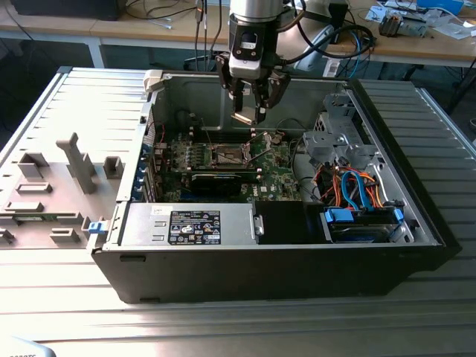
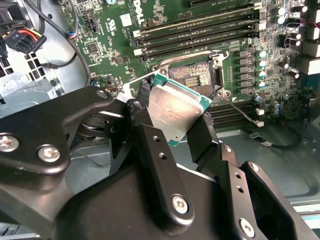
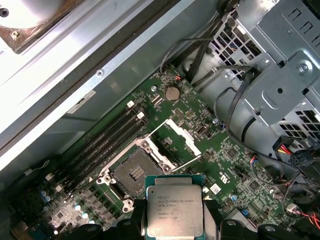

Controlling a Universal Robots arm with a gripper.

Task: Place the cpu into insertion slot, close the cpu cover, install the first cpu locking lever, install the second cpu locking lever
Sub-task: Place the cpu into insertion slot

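At the exterior view's left, a grey side panel [image 1: 59, 171] lies flat on the ribbed metal table [image 1: 223, 327]. Beside it, in the middle of the frame, the open computer case [image 1: 275, 260] rests on the same table. My gripper [image 1: 249, 111] hangs over the green board [image 1: 271, 167] inside, fingers clamped on the edges of the chip [image 1: 243, 117], which is in the air and tilted, with its silver top [image 3: 173, 210] toward the first wrist view. The socket [image 3: 134, 172] sits bare below it, apart from the chip, and its cover [image 3: 185, 135] is swung up beside it. Further right in the case are a metal drive cage [image 1: 338, 141] and blue cables [image 1: 357, 190]. Wooden benches [image 1: 416, 46] strewn with cables cross the back of the room.
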